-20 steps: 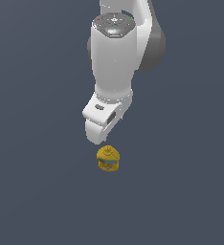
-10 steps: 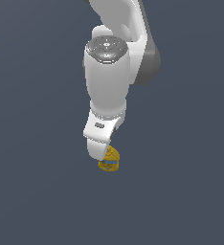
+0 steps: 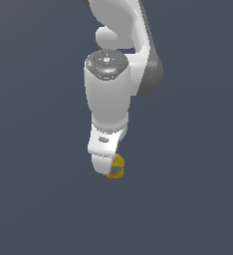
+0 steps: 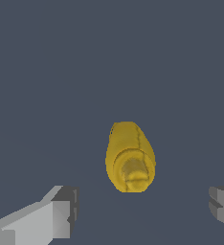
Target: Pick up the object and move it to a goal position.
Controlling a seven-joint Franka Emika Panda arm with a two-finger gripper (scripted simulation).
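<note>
The arm [image 3: 111,99] stood nearly upright over the grey bench [image 3: 34,199], its white wrist housing pointing down. In the exterior view the gripper [image 3: 104,167] hung low, just above the bench, and hid about the left half of the bottle [image 3: 118,167]. Only a yellow part with a blue band showed at the gripper's edge, on the exterior view's right.

The wrist view showed the bottle [image 4: 129,158] from above, its cap end facing the camera. It sat on the bench in the space between the two fingers [image 4: 61,213], clearly nearer the left one. The fingers were spread wide apart, one at each lower corner of that view, with clear grey bench showing between each pad and the bottle. No contact was seen on either side. Whether the bottle stood fully upright or leaned slightly could not be told.
</note>
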